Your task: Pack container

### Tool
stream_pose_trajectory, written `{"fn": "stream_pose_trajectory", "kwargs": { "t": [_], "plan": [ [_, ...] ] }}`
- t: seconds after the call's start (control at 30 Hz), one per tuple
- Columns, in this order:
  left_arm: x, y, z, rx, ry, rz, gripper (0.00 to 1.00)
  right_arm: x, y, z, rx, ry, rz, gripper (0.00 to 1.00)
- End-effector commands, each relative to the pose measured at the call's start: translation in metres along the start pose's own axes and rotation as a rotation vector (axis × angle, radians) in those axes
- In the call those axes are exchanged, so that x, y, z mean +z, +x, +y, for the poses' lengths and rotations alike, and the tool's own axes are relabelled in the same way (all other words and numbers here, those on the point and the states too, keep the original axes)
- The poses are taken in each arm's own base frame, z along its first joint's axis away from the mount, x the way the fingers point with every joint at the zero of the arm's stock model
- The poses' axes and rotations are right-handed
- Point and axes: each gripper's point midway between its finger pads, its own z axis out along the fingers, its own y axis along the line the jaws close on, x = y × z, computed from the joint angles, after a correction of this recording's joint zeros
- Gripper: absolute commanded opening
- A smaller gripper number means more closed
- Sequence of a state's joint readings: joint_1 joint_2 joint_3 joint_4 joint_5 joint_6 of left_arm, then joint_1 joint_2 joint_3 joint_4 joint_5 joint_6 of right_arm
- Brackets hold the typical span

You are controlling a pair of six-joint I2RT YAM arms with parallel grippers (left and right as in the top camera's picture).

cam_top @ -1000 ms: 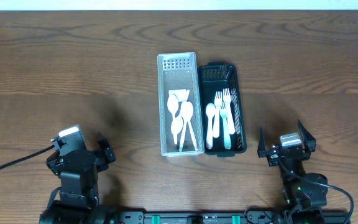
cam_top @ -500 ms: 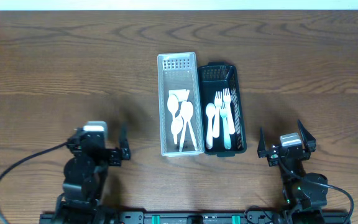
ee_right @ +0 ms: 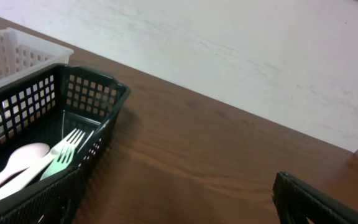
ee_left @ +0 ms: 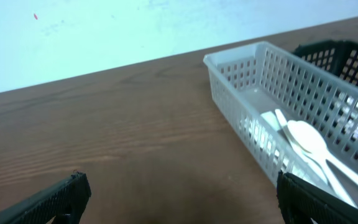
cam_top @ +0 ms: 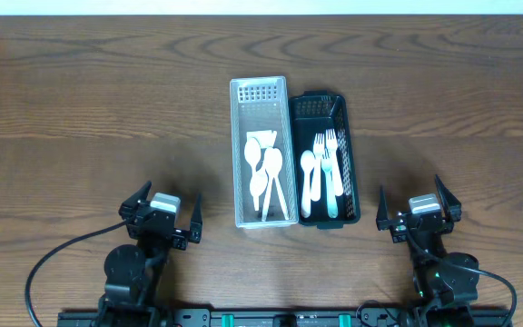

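Baskets number two (white basket, black basket); left gripper and right gripper gape wide, empty.

White basket and black basket stood side by side in the middle of the scene, each holding plastic cutlery.
The white, slotted one sat left, and the black one was just beside it on the right, both with long sides running near to far. White spoons lay jumbled in the white basket, handles toward the near end. A pale spoon and forks lay lengthwise in the black one, heads far.
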State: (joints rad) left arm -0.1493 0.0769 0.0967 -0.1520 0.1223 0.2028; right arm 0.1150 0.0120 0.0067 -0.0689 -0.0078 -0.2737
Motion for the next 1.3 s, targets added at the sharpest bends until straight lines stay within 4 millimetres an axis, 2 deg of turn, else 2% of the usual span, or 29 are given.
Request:
{"fn": "stream_pose_trajectory", "kwargs": {
  "t": [0.0,0.33,0.53,0.67,0.83,1.27],
  "plan": [
    [0.001,0.006,0.0,0.033,0.001,-0.016,0.98,0.0,0.0,-0.001,-0.007,0.004,0.0,0.99],
    [0.0,0.007,0.009,0.043,-0.023,-0.038,0.98,0.0,0.0,-0.001,-0.007,0.004,0.0,0.99],
    [0.002,-0.009,0.002,0.079,0.025,-0.14,0.98,0.0,0.0,-0.001,-0.007,0.004,0.0,0.99],
    [0.003,0.003,0.0,0.045,0.036,-0.093,0.98,0.0,0.0,-0.001,-0.007,0.004,0.0,0.99],
    [0.003,0.002,0.0,-0.042,0.04,-0.095,0.98,0.0,0.0,-0.001,-0.007,0.004,0.0,0.99],
    [0.003,0.002,0.0,-0.042,0.04,-0.096,0.98,0.0,0.0,-0.001,-0.007,0.004,0.0,0.99]
  ]
}}
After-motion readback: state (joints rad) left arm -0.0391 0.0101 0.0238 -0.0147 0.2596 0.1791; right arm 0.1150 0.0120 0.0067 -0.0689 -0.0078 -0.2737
